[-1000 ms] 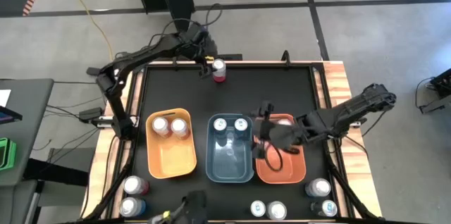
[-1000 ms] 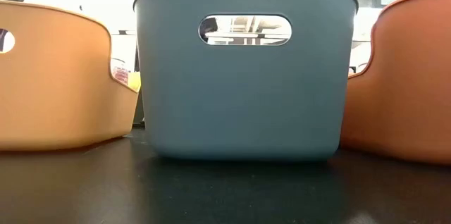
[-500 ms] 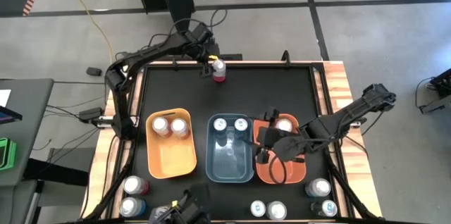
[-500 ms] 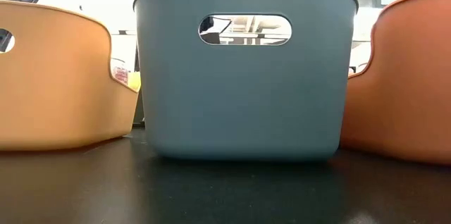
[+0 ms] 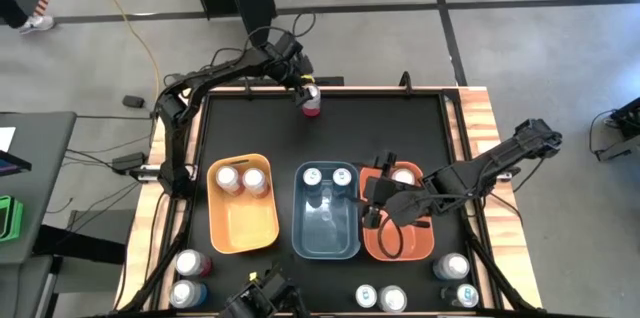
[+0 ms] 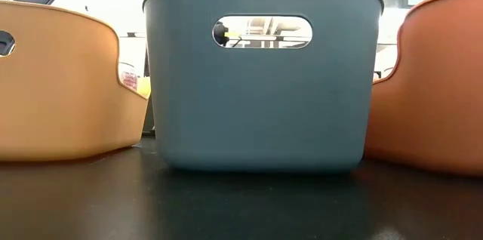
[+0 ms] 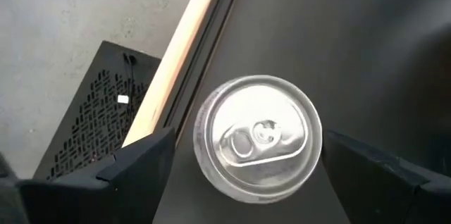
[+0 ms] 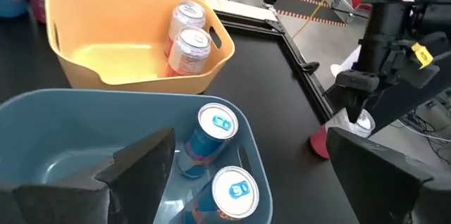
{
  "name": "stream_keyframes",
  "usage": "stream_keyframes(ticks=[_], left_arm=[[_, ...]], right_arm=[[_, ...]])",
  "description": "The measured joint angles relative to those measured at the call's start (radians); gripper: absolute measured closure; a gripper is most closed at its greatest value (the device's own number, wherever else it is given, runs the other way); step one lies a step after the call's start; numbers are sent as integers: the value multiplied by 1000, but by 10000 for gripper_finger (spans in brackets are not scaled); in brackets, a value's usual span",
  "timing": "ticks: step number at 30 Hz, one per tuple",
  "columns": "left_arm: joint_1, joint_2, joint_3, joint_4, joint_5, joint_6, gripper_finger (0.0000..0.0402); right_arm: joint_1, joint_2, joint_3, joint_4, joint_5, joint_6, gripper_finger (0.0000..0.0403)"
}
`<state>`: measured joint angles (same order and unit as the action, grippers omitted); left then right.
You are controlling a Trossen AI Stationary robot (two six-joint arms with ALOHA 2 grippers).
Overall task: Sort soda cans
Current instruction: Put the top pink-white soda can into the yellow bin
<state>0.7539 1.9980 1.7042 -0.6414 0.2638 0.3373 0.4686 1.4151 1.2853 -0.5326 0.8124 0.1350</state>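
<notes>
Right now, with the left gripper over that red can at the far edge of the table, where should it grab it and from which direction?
Grip the red can around its round side wall, coming straight down from above. It stands upright, shiny top up, and the left gripper is open with one finger on each side, so lowering and closing across the body should hold.

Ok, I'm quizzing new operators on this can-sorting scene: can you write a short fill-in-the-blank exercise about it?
1. The left gripper hangs over a lone can with a ____ body.
2. The blue bin holds ____ cans.
3. The right gripper is above the border between the blue bin and the ____ bin.
4. The two cans in the yellow-orange bin stand ____.

Missing words: red; two; red-orange; upright
</notes>
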Motion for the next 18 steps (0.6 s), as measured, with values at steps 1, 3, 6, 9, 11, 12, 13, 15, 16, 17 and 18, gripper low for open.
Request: stream_keyframes(ticks=[1, 3, 6, 9, 11, 12, 13, 15, 16, 17, 18], left_arm=[[0, 0, 0, 7, 1, -9, 57], [0, 0, 0, 16, 2, -20, 57], [0, 0, 0, 13, 2, -37, 57], [0, 0, 0, 13, 3, -55, 57], [-1, 4, 0, 13, 3, -65, 57], [-4, 14, 1, 23, 3, -72, 57], [-5, 21, 1, 29, 12, -82, 57], [-7, 47, 1, 29, 21, -97, 57], [-8, 59, 0, 36, 18, -102, 57], [-9, 73, 0, 43, 15, -108, 57], [-9, 83, 0, 53, 11, -115, 57]], right_arm=[[0, 0, 0, -4, 0, 4, 20], [-3, 0, 0, -14, 0, 7, 20], [-7, 0, 0, -15, 0, 7, 20], [-7, 0, 0, -15, 0, 7, 20], [-6, 0, 0, -15, 0, 7, 20], [-6, 0, 0, -15, 0, 8, 20], [-6, 0, 0, -15, 0, 8, 20], [-6, 0, 0, -14, -1, 8, 20], [-6, 0, 0, -14, -1, 12, 20], [-6, 0, 0, -14, -1, 15, 20], [-6, 0, 0, -15, -1, 17, 20]])
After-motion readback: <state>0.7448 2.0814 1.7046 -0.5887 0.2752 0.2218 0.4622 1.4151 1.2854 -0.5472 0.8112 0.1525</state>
